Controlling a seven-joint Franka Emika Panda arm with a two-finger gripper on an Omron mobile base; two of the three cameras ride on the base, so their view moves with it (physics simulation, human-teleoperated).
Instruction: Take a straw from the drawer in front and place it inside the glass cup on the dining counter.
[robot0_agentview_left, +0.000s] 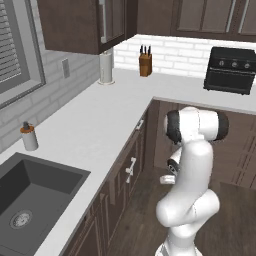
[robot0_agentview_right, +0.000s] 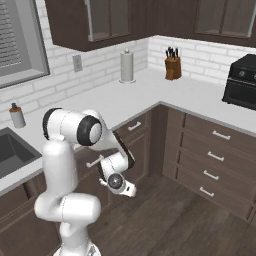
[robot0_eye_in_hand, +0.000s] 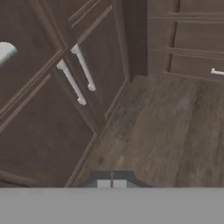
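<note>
The straw: I cannot tell where it lies. As I judge it, it is shut away inside the drawer (robot0_agentview_right: 134, 127), the shallow dark front with a small silver bar just under the worktop (robot0_agentview_right: 125, 97), a little above the middle of the right base view. That front sits flush with the cabinet, so nothing inside can be reached yet.

My gripper (robot0_eye_in_hand: 111, 184) is pressed fully closed, the two tips meeting at the bottom centre of the hand view, and I can make out nothing between them. In the right base view the hand hangs low, left of centre, below the drawer and just in front of the cabinet doors (robot0_eye_in_hand: 65, 100). It points down and along the wooden floor (robot0_eye_in_hand: 175, 131), so the camera looks past the two pale door handles (robot0_eye_in_hand: 83, 68) in the upper left of the hand view.

Closed and aimed low like this, I am not placed for the drawer's bar. I judge the next step calls for lifting the hand, spreading the jaws and closing on that bar to pull. The risk is taking a door handle for it.
</note>
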